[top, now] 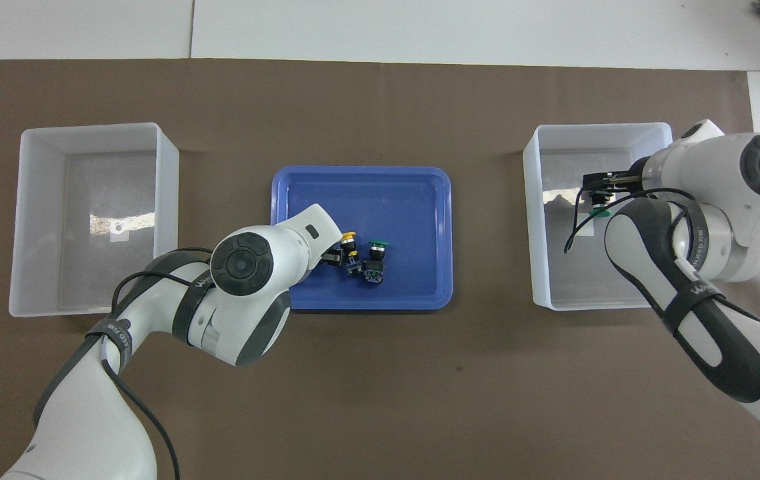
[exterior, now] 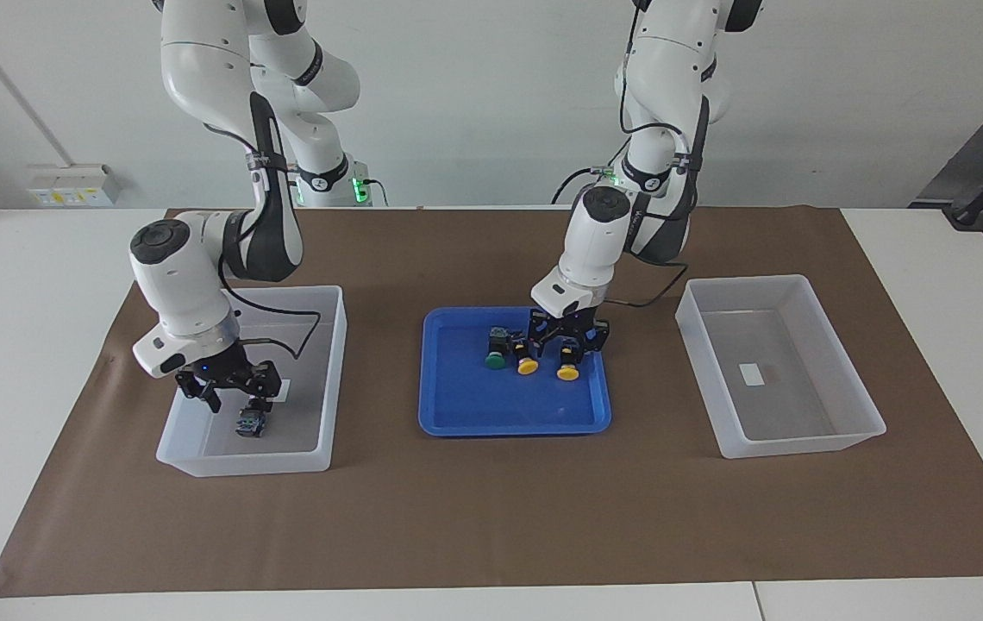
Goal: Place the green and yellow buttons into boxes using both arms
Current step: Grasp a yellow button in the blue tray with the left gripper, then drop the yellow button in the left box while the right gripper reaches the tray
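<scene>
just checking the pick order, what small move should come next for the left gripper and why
Probably close the left gripper on the yellow button beneath it, then lift. It is low in the blue tray, its fingers seemingly straddling that button, and the box at that arm's end holds no button. The right gripper is inside the other box with a green button at its fingertips.

— What's around the bench, from my screen?
— A white table top (exterior: 43, 345) under a brown paper mat (exterior: 491, 517), a plain pale wall (exterior: 474, 95), and a wall socket panel (exterior: 73, 185) (yellow-labelled).
</scene>
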Motion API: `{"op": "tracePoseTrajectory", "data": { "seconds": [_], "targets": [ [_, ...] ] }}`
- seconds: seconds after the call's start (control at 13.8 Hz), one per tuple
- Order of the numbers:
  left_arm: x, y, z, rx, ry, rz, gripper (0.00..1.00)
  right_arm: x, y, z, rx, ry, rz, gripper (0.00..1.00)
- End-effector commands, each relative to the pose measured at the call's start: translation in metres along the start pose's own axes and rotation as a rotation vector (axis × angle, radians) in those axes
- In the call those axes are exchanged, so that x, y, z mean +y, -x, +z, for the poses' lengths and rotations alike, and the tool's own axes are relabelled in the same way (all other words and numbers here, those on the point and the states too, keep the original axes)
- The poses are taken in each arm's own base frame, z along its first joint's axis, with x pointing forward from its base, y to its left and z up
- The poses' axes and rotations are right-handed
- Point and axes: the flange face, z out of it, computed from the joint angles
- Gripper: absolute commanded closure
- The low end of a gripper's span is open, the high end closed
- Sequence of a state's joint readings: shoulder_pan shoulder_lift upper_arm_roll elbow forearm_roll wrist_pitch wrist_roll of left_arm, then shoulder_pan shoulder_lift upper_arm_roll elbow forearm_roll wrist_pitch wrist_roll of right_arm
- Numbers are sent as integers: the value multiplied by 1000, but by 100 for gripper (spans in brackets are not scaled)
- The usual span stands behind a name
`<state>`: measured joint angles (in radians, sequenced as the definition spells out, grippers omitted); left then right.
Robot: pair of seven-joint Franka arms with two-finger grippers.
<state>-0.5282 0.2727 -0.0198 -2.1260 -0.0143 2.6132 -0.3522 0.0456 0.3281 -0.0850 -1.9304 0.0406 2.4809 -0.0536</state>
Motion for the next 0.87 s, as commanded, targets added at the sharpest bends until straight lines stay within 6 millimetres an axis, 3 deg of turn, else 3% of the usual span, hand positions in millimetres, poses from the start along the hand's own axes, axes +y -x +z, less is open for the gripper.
{"op": "tracePoseTrajectory", "data": {
  "seconds": [0.0,0.15,0.36,0.51,0.8],
  "targets": [
    [-3,-3,-13,7,-4,-44,100,-20,-6,-37,20,-33,-19,0],
    [-12,-14,-36,28,-2,-63,100,-51,-17,-66,-13,-50,33,0],
    [-62,-50,-93,56,-21,-151,100,-113,-26,-96,-36,-68,135,0],
    [-106,-73,-127,78,-39,-191,100,-160,-18,-99,-36,-84,210,0],
    [-185,-89,-151,68,-76,-182,100,-271,18,-90,-49,-116,294,0]
  ]
}}
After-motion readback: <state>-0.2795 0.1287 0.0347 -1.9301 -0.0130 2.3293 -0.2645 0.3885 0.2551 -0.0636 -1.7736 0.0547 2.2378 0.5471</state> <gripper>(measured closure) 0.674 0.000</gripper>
